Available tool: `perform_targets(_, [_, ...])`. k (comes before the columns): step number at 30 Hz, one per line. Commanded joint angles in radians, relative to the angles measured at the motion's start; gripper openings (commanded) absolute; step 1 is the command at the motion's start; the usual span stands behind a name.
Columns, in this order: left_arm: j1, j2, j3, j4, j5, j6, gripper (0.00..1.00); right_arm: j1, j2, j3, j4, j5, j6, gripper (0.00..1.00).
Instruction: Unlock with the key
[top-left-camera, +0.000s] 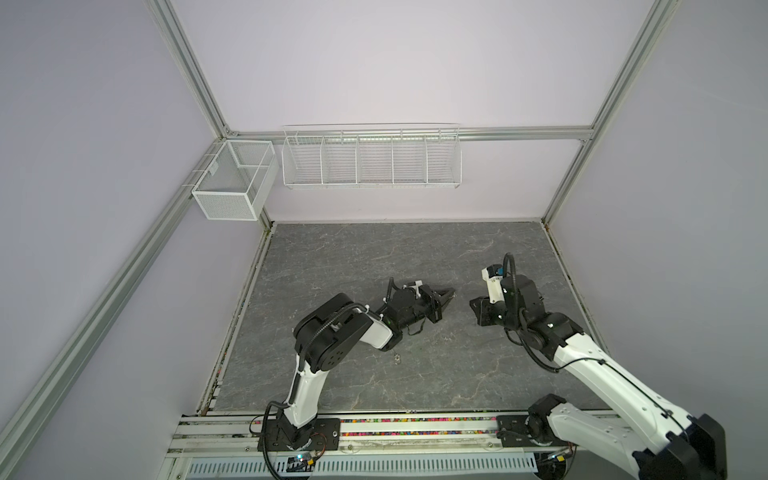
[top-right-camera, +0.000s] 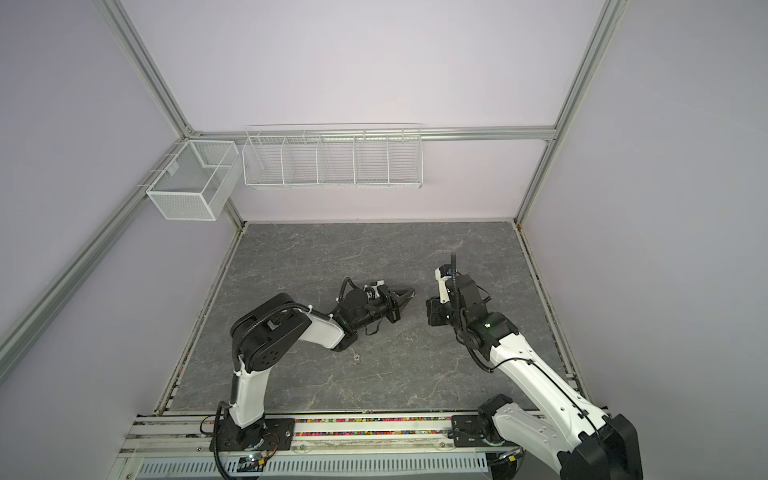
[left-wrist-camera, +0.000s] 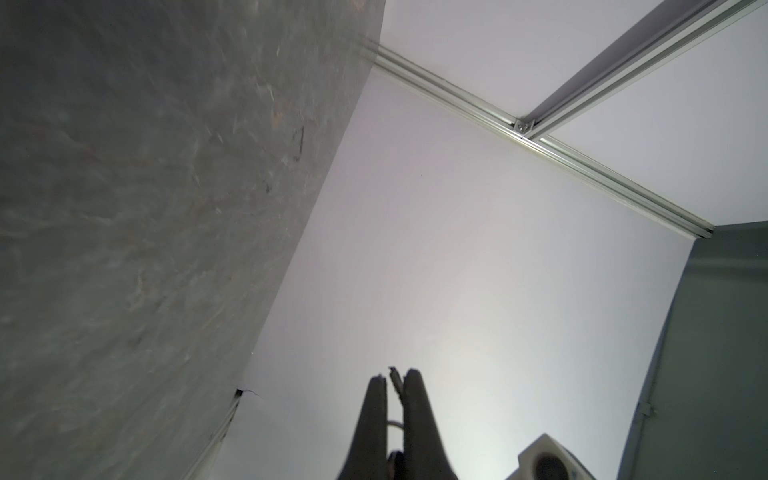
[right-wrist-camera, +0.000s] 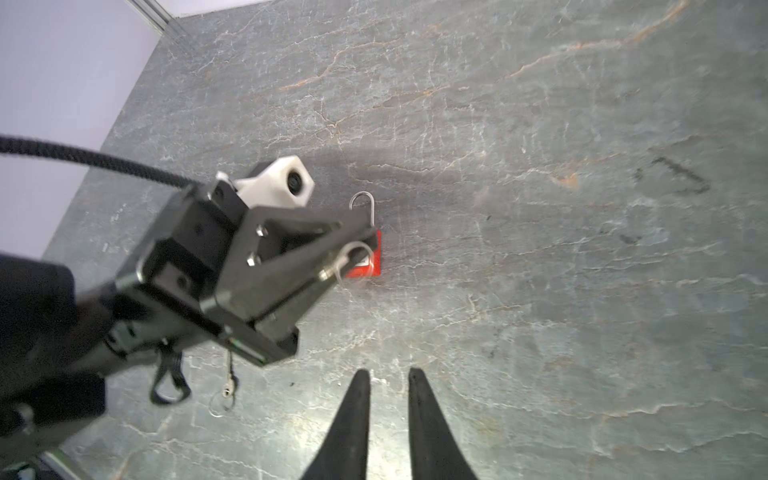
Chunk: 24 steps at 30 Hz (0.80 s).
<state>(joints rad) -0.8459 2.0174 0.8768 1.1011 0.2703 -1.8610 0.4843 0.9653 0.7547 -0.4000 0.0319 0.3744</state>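
Right wrist view is filled mostly by the worktop (right-wrist-camera: 540, 124), a flat grey slab with a stone look, crossed by pale cracks and a few rust-orange veins, with a dull sheen where light falls on it. In both top views, white walls framed by ribbed aluminium rails stand around it. On the back wall hangs a long white wire rack (top-left-camera: 374, 166) split into five bays, and a boxy white mesh basket (top-left-camera: 226, 203) sits at the left corner.

The left arm (top-left-camera: 332, 336) and right arm (top-left-camera: 602, 374) have smooth white shells and matte black joints, with corrugated black cable running along them.

The left end effector (top-left-camera: 449, 292) is a pair of tapered black fingers pressed together. In the left wrist view, a thin jagged sliver, the key (left-wrist-camera: 395, 380), is pinched between the tips, and a thin wire ring (right-wrist-camera: 359, 246) loops out beside the fingers. The right end effector (right-wrist-camera: 388, 370) stands partly open, with a clear gap between its pointed black fingers and nothing in it. It is held apart from the left one.

The padlock (right-wrist-camera: 372, 262) lies on the worktop near the middle, its glossy red blocky body partly hidden behind the left fingers. Its slim silver shackle (right-wrist-camera: 372, 212) forms a J, the short end free.

A loose ring (right-wrist-camera: 222, 401) with a small metal piece lies well apart, under the left arm.
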Motion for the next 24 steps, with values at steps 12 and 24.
perform_targets(12, [0.044,-0.27,0.043,-0.302,0.139,0.814,0.0,-0.246,-0.015,-0.111,0.53,-0.694,0.283,0.44])
perform_targets(24, [0.011,-0.31,0.0,-0.187,0.234,0.979,0.0,-0.214,0.133,-0.119,0.775,-0.878,0.376,0.4])
